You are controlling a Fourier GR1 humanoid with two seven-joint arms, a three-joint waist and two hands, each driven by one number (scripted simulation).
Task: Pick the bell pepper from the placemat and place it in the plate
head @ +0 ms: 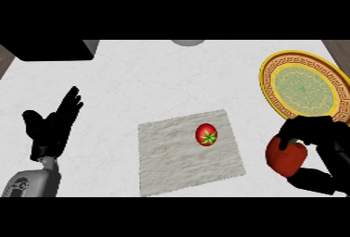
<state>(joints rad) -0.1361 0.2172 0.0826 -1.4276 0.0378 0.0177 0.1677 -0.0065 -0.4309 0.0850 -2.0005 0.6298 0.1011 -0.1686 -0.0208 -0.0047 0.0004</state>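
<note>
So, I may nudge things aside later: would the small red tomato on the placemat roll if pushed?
Probably: the tomato looks round, so a nudge could roll it. The placemat looks textured, which may slow it.

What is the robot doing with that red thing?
The right robot hand has its black fingers curled around a red bell pepper, held just off the pale cloth placemat and close below the round yellow-rimmed patterned plate. The pepper is not on the plate yet. A small red tomato with a green star-shaped top sits on the placemat. The left robot hand rests open at the left, fingers up.
</note>
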